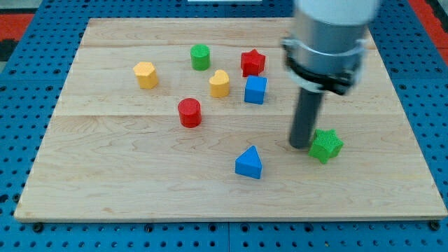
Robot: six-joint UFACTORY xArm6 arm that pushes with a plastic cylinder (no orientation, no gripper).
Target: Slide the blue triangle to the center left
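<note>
My tip [301, 145], a bare rod gripping nothing, is sitting right of the blue triangle [249, 163], beside the green star [326, 145]; the whole leftward slide is remaining.

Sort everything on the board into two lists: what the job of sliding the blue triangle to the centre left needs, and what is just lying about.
Job: blue triangle; my tip, to the triangle's upper right, beside the green star.

Lying about: green star, blue cube, red star, red cylinder, green cylinder, yellow heart, yellow hexagon.
</note>
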